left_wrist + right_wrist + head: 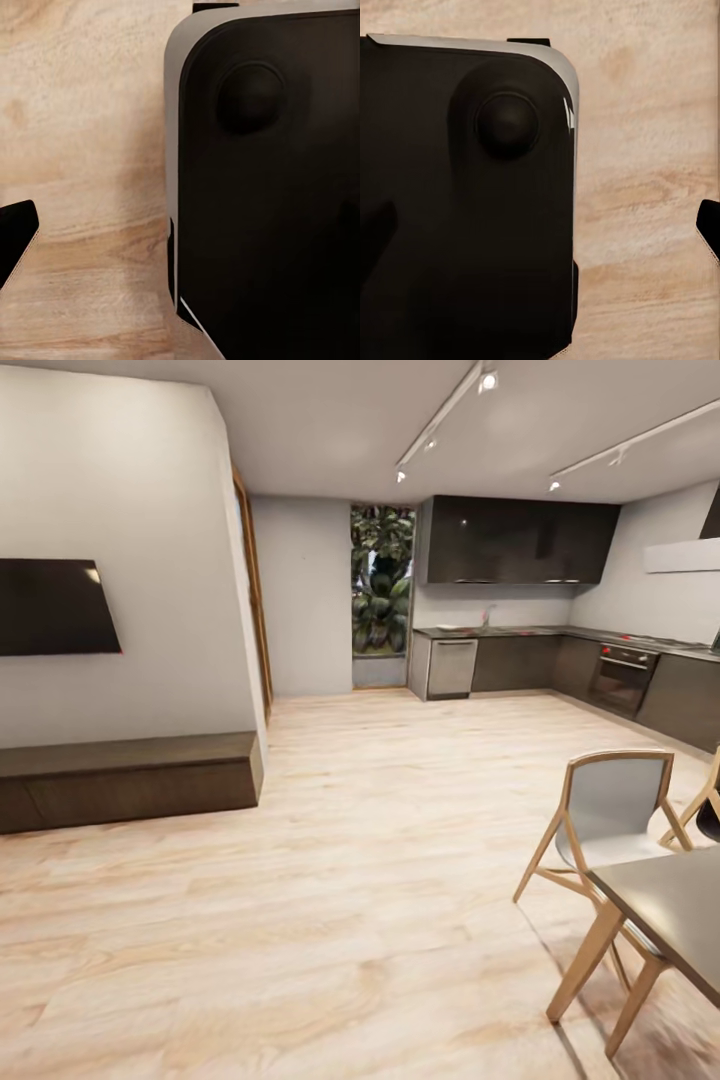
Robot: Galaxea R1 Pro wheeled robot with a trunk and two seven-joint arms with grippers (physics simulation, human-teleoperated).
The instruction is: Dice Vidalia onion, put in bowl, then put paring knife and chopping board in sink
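The kitchen point(520, 600) lies far off across the room, with black upper cabinets point(515, 540) and a grey countertop point(520, 630). A thin tap point(488, 615) marks the sink there. The onion, chopping board, paring knife and bowl are too far away to make out. Both wrist views look down at the wooden floor and my own dark base point(270, 195) point(465, 210). My left gripper point(180, 232) has one black fingertip point(16, 236) at the picture's edge, so it is spread open and holds nothing. My right gripper point(544, 232) is the same, with its fingertip point(709, 229) at the edge.
Light wood floor point(380, 840) stretches to the kitchen. A wall with a TV point(55, 607) and a low bench point(125, 775) stands left. A wooden chair point(610, 815) and a grey table point(675, 905) are close on the right. An oven point(622, 675) and dishwasher point(452, 667) face the room.
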